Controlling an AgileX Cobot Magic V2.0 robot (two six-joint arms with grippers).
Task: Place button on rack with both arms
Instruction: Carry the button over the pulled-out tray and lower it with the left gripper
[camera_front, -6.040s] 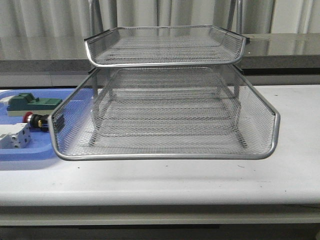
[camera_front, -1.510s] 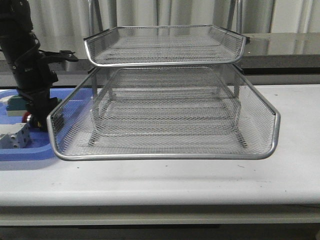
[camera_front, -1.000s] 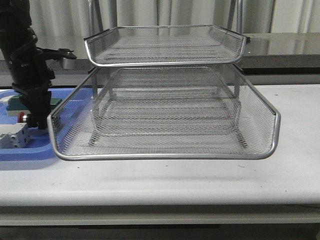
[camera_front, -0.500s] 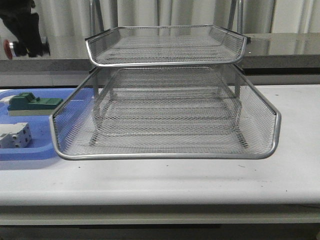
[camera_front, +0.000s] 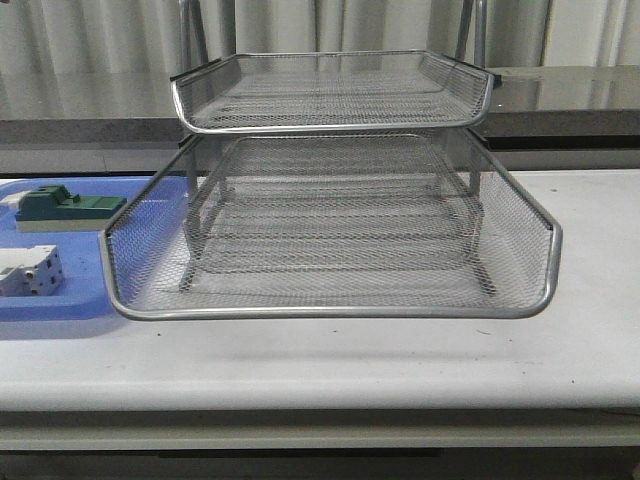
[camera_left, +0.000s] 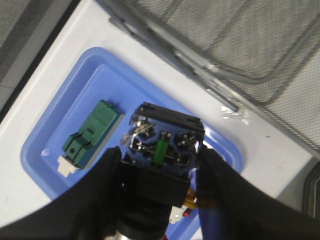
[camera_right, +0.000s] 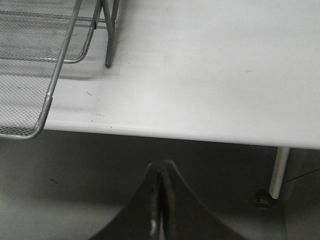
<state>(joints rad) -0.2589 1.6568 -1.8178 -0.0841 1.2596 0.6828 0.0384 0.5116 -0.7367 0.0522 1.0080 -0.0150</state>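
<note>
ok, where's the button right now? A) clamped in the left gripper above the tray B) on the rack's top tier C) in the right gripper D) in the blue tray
A: the left wrist view shows the button clamped between the left gripper fingers, above the blue tray, where the green block lies; the right gripper is shut and empty.

i see a blue tray on the white table, green block and white block lying in it, apart.
</note>
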